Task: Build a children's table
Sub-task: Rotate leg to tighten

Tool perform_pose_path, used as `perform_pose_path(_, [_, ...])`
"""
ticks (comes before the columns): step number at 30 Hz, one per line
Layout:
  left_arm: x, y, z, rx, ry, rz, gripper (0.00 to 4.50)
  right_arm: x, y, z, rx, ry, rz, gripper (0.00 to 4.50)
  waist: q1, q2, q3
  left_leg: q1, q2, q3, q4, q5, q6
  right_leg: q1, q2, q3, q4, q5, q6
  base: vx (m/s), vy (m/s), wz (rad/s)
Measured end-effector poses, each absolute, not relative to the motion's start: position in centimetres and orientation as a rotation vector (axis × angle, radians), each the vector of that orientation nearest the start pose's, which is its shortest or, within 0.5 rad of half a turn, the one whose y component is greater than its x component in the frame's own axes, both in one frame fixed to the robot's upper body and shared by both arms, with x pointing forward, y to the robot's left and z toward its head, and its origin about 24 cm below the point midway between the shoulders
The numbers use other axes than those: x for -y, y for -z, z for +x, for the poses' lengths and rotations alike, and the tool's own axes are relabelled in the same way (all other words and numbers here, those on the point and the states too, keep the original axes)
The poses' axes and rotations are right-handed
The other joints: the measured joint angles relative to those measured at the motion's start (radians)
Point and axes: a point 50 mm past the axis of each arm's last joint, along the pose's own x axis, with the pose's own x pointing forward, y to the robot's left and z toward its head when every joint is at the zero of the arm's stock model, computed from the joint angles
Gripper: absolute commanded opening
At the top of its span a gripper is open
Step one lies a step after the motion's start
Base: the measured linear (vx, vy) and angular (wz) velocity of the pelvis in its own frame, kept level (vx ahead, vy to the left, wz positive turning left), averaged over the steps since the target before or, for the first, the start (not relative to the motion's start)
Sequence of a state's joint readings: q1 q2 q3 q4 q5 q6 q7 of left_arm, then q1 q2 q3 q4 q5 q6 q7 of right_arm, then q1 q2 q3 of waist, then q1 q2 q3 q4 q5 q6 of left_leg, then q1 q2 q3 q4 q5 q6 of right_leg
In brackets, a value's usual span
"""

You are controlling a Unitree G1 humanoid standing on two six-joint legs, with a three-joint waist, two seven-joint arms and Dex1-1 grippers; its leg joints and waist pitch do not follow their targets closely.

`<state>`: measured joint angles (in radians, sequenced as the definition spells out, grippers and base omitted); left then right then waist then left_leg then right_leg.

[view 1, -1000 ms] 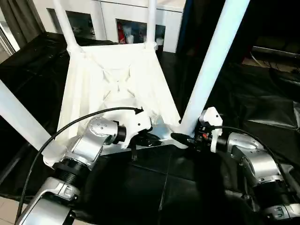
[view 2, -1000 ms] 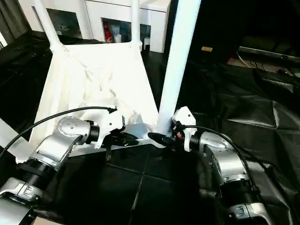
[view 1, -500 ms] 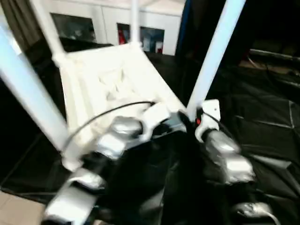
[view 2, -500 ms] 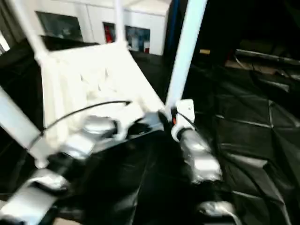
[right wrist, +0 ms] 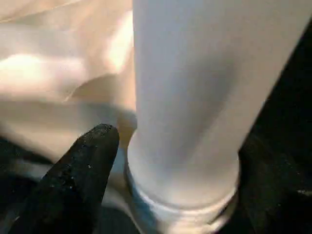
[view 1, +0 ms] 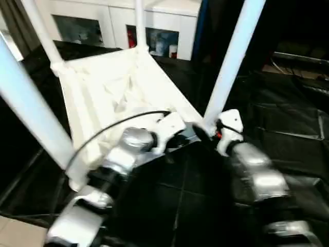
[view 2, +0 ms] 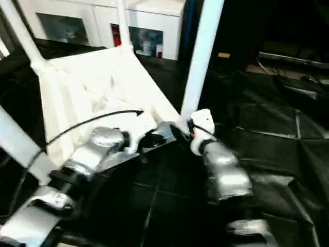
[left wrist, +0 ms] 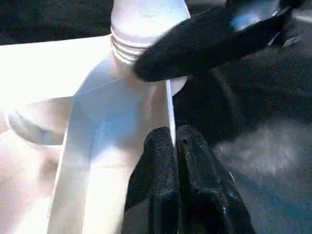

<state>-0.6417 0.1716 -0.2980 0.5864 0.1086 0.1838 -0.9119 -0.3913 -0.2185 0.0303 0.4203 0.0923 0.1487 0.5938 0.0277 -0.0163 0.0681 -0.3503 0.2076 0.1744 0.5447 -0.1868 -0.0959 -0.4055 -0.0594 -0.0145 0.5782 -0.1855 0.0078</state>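
Note:
The children's table lies upside down: its white tabletop (view 1: 103, 87) faces up with white legs standing in the corner sockets. My left gripper (left wrist: 173, 134) is shut on the thin raised rim at the tabletop's near edge, close to the near right corner (view 1: 180, 140). My right gripper (view 1: 203, 133) is open around the base of the near right leg (view 1: 234, 56). One black finger (right wrist: 83, 170) stands beside the leg's threaded collar (right wrist: 180, 195) with a small gap. That right finger also crosses in front of the leg's base (left wrist: 209, 39) in the left wrist view.
A near left leg (view 1: 31, 113) rises steeply at the left. Two far legs (view 1: 41, 31) (view 1: 139, 23) stand at the back corners. The black-draped work table (view 1: 288, 113) spreads to the right. White cabinets (view 1: 169, 25) line the back. Pale floor (view 1: 15, 234) shows below.
The table and the arms have swung, the arms blurred, but the camera has stayed still. Both grippers stay at the tabletop's near right corner, the left still on the rim, the right still at the leg's base.

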Motion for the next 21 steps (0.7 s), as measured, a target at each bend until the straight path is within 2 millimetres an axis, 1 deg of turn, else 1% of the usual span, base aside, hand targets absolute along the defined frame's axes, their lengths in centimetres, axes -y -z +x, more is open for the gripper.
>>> perform_pose_path(1, [-7.9, -5.6, 32.8, -0.356, 1.184, 0.414, 0.0, 15.3, -4.4, 31.3, -0.23, -0.685, -0.108, 3.68, 0.0, 0.0, 0.001, 0.0, 0.0, 0.0, -0.002, 0.0, 0.0, -0.001, 0.0, 0.0, 0.0, 0.0, 0.0, 0.0, 0.0, 0.0])
perform_pose_path(5, [-10.0, -5.9, 32.2, -0.354, 1.285, 0.431, 0.0, 15.8, -4.9, 30.6, -0.248, -0.871, -0.144, 3.68, 0.001, 0.0, 0.003, 0.0, 0.0, 0.001, -0.006, 0.0, 0.0, -0.003, 0.001, -0.001, 0.0, 0.003, -0.005, 0.0, 0.0, 0.0])
perform_pose_path(9, [-11.5, -6.0, 31.3, -0.379, 1.386, 0.428, 0.0, 15.5, -5.1, 29.8, -0.261, -1.026, -0.133, 3.68, 0.003, -0.002, 0.005, -0.002, 0.0, 0.003, -0.004, 0.001, 0.001, -0.003, 0.0, 0.0, 0.0, 0.001, -0.005, 0.0, 0.0, 0.0])
perform_pose_path(13, [-12.3, -6.2, 30.9, -0.39, 1.433, 0.417, 0.0, 15.4, -5.1, 29.4, -0.269, -1.1, -0.106, 3.68, 0.003, -0.004, 0.006, -0.002, 0.0, 0.006, -0.002, 0.002, 0.006, -0.006, -0.001, 0.002, -0.001, 0.0, -0.006, 0.0, 0.0, 0.0])
perform_pose_path(16, [-12.5, -6.1, 30.8, -0.391, 1.432, 0.415, 0.0, 15.5, -5.1, 29.3, -0.273, -1.117, -0.104, 3.36, 0.003, -0.004, 0.006, -0.002, 0.0, 0.007, -0.002, 0.002, 0.007, -0.007, -0.001, 0.001, 0.0, 0.0, -0.006, 0.0, 0.0, 0.0])
perform_pose_path(19, [-12.6, -6.1, 30.8, -0.387, 1.43, 0.418, 0.0, 15.5, -5.0, 29.1, -0.276, -1.126, -0.101, 3.25, 0.002, -0.004, 0.005, -0.002, 0.0, 0.007, -0.002, 0.002, 0.006, -0.007, -0.001, 0.002, 0.001, 0.0, -0.006, 0.0, 0.0, 0.0])
perform_pose_path(20, [-12.6, -6.1, 30.8, -0.387, 1.43, 0.419, 0.0, 15.6, -5.0, 29.1, -0.276, -1.128, -0.101, 3.04, 0.002, -0.004, 0.005, -0.002, 0.0, 0.007, -0.002, 0.002, 0.006, -0.007, -0.001, 0.002, 0.001, 0.0, -0.006, 0.0, 0.0, 0.0])
perform_pose_path(21, [-12.6, -6.1, 30.8, -0.386, 1.43, 0.419, 0.0, 15.6, -5.0, 29.1, -0.276, -1.128, -0.1, 3.04, 0.002, -0.004, 0.005, -0.002, 0.0, 0.007, -0.002, 0.002, 0.006, -0.007, -0.001, 0.002, 0.001, 0.0, -0.006, 0.0, 0.0, 0.0])
